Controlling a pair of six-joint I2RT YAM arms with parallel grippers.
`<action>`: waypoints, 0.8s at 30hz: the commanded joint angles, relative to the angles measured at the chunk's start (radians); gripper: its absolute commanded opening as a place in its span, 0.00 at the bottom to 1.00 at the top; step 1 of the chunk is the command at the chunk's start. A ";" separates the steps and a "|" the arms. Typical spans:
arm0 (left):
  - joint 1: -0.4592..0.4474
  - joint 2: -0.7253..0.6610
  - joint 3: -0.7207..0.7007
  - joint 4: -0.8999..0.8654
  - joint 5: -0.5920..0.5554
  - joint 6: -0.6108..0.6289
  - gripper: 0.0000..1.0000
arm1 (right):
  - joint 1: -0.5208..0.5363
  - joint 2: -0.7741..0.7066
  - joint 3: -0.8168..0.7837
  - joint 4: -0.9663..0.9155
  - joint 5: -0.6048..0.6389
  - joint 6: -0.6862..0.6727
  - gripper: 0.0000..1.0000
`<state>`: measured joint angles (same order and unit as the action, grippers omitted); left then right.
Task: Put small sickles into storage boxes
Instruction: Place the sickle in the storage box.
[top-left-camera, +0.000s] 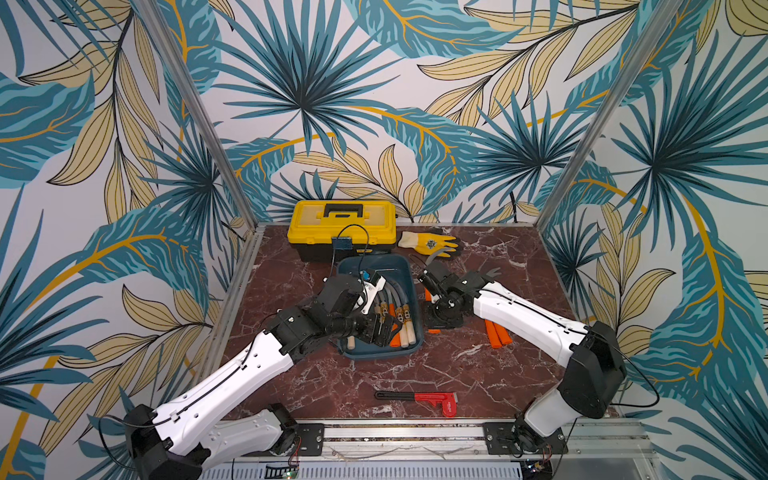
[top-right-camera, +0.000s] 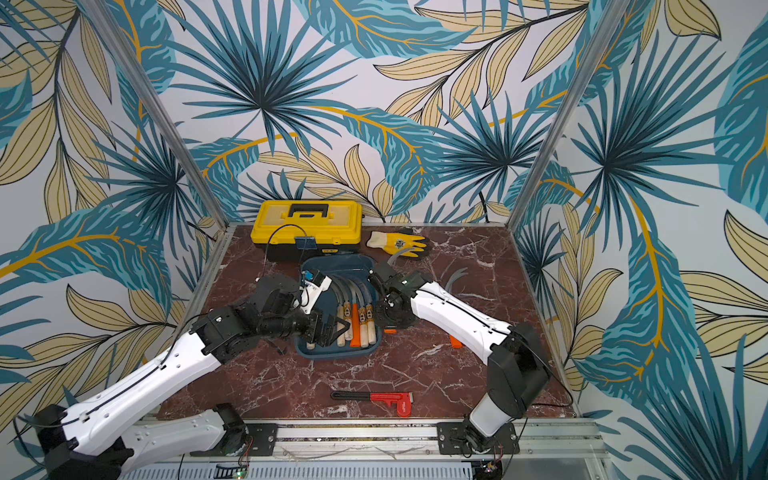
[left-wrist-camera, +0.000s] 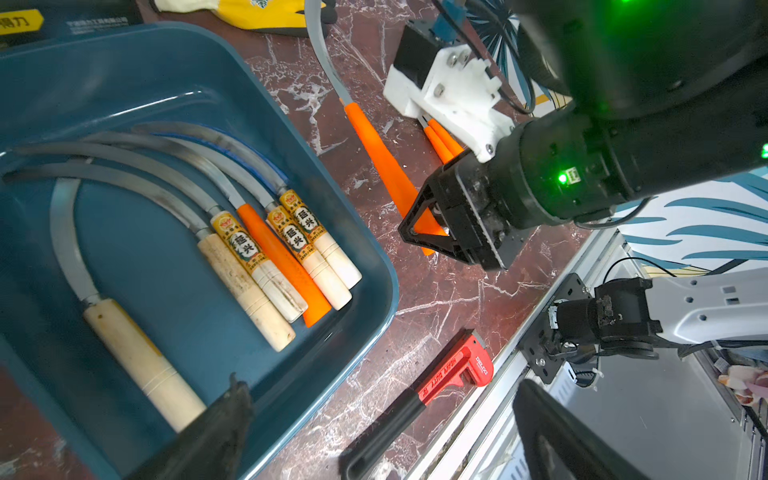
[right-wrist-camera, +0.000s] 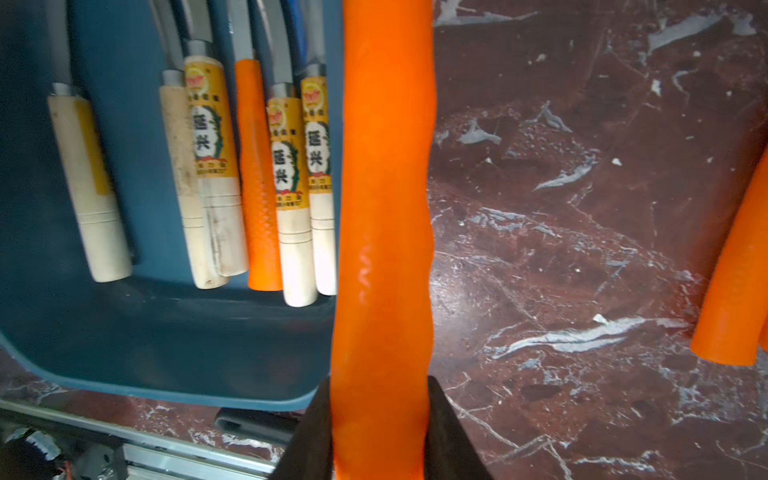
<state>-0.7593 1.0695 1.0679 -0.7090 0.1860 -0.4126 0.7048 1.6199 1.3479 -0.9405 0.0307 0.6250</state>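
- Right jaws pinch one sickle (right-wrist-camera: 382, 208) by its orange handle, near the butt end.
- That sickle runs along the outside of the tray (right-wrist-camera: 166, 374), just beside its long rim. I cannot tell whether it touches the surface (right-wrist-camera: 582, 249).
- Left jaws stand spread and empty over the tray's near end, above a pale handle.
- Six sickles (left-wrist-camera: 266, 270) lie in the tray, beside the right jaws and under the left jaws. Five have pale handles and one has an orange handle. Five lie side by side and one lies apart, with all blades curving toward the far end.
- Two sickles (top-left-camera: 496, 334) with orange handles lie touching on the surface, on the side of the right jaws away from the tray.
- A red wrench (top-left-camera: 419, 401) lies on the surface, well apart from both jaws, toward the arm bases.
- Beyond both jaws, past the tray's far end, are a yellow glove (top-left-camera: 428, 243) and a yellow toolbox (top-left-camera: 340, 224).
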 joint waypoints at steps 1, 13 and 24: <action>0.003 -0.046 -0.016 -0.064 -0.036 -0.017 0.99 | 0.029 0.041 0.037 -0.010 0.020 0.029 0.15; 0.003 -0.187 -0.052 -0.149 -0.095 -0.077 0.99 | 0.129 0.191 0.182 0.002 -0.013 0.054 0.15; 0.003 -0.285 -0.069 -0.231 -0.140 -0.126 1.00 | 0.171 0.311 0.254 0.046 -0.072 0.062 0.15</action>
<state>-0.7593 0.8139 1.0046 -0.9031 0.0753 -0.5205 0.8639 1.9072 1.5795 -0.9115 -0.0238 0.6743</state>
